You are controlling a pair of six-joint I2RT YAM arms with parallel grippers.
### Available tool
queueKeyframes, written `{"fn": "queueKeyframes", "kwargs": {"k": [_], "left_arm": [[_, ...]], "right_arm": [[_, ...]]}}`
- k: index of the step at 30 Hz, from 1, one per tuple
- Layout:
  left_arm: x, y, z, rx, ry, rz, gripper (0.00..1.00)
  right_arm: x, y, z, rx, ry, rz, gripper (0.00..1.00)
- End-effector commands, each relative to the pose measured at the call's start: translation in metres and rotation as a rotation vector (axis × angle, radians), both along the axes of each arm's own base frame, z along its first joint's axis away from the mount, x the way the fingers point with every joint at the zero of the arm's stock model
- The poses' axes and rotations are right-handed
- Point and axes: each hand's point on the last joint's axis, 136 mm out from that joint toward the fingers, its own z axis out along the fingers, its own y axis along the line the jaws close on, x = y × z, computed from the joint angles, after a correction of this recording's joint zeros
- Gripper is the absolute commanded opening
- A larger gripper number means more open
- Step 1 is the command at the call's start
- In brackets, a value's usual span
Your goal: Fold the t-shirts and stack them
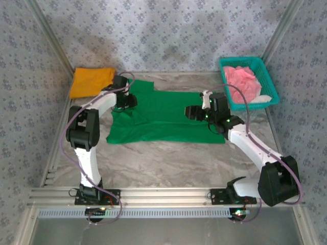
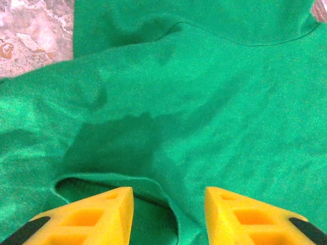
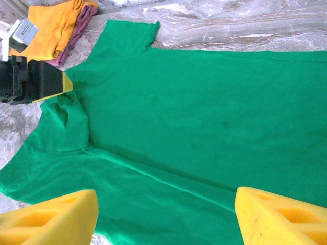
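Lying spread flat on the table (image 1: pixel 168 153), the green shirt (image 1: pixel 163 115) shows a lengthwise crease along its near part. Over the shirt's right part hangs the right gripper (image 1: pixel 190 112), its fingers wide apart and holding nothing. At the middle of the shirt's left end the left gripper (image 1: pixel 130 100) sits low on rumpled cloth. Its fingers are apart, with a hemmed edge between them, unclamped. Beyond the shirt's left end lies the orange shirt (image 1: pixel 91 80), folded over a purplish cloth (image 3: pixel 84 18). Beyond its right end, the pink shirt (image 1: pixel 240 79) lies crumpled in a teal basket (image 1: pixel 270 87).
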Motion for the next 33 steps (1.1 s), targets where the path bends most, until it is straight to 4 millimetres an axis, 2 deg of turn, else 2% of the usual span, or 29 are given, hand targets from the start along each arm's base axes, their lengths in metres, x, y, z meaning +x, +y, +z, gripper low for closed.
{"fn": "queueKeyframes", "kwargs": {"k": [1, 5, 8, 10, 14, 17, 24, 28, 31, 33], "left_arm": [[0.003, -0.004, 0.023, 0.017, -0.026, -0.027, 0.43], [-0.009, -0.009, 0.063, 0.010, -0.109, -0.037, 0.43], [-0.034, -0.012, 0.075, -0.034, -0.129, -0.030, 0.50], [-0.054, -0.017, 0.069, -0.072, -0.105, -0.036, 0.51], [-0.092, -0.026, 0.039, -0.066, -0.014, -0.051, 0.50], [-0.104, -0.029, 0.021, -0.062, 0.027, -0.053, 0.50], [-0.097, -0.034, 0.001, -0.052, 0.059, -0.057, 0.53], [-0.094, -0.036, -0.008, -0.032, 0.089, -0.058, 0.54], [-0.092, -0.039, -0.014, -0.026, 0.093, -0.063, 0.53], [-0.091, -0.040, -0.019, -0.023, 0.099, -0.067, 0.48]], "right_arm": [[-0.001, 0.006, 0.001, -0.003, -0.009, 0.031, 0.73], [-0.003, 0.005, -0.004, -0.018, -0.001, 0.027, 0.74], [-0.004, 0.000, -0.008, -0.023, -0.002, 0.003, 0.74], [-0.003, -0.002, -0.010, -0.020, -0.009, -0.012, 0.74], [-0.001, -0.003, -0.014, -0.014, -0.010, -0.021, 0.74], [0.002, 0.002, -0.015, -0.006, -0.013, -0.008, 0.74], [-0.007, 0.026, -0.007, -0.022, -0.100, 0.133, 0.79], [-0.012, 0.026, 0.001, -0.027, -0.141, 0.142, 0.80], [-0.013, 0.020, 0.008, -0.037, -0.171, 0.112, 0.80], [-0.014, 0.017, 0.009, -0.045, -0.182, 0.101, 0.82]]}}
